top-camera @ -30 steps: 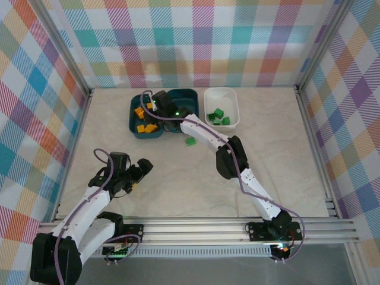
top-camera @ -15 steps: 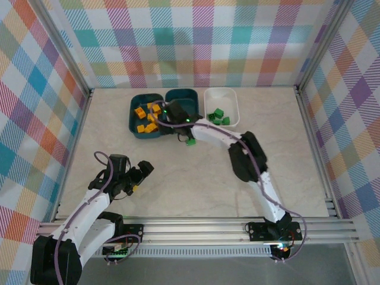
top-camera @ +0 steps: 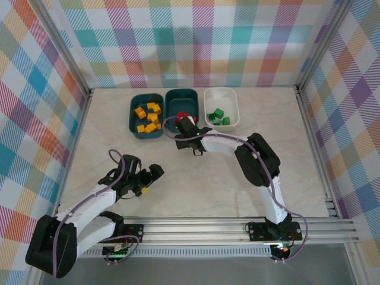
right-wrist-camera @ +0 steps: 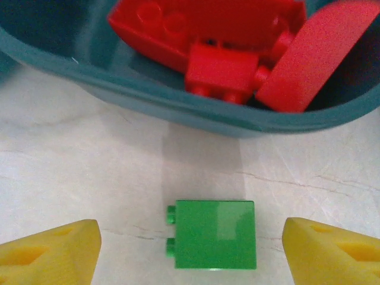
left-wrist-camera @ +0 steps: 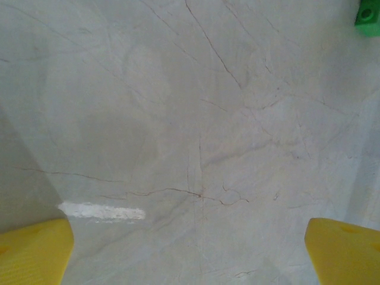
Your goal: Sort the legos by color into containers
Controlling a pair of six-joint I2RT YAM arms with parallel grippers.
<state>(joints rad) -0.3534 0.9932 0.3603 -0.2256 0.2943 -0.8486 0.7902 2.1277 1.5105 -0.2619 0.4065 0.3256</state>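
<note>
Right gripper's fingers (right-wrist-camera: 50, 249) spread apart at bottom corners, green lego (right-wrist-camera: 215, 233) lying loose between them, lower centre, teal container (right-wrist-camera: 148, 101) of red legos (right-wrist-camera: 219, 71) across top, left gripper's fingers (left-wrist-camera: 35, 252) wide apart

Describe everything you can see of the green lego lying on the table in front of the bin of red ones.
The green lego is a small squarish brick of glossy plastic. It lies on its side on the marbled table, two studs poking left in the right wrist view. It sits just short of the dark teal bin of red bricks, clear of its wall. The open right gripper straddles it without contact; only the table touches it.
</note>
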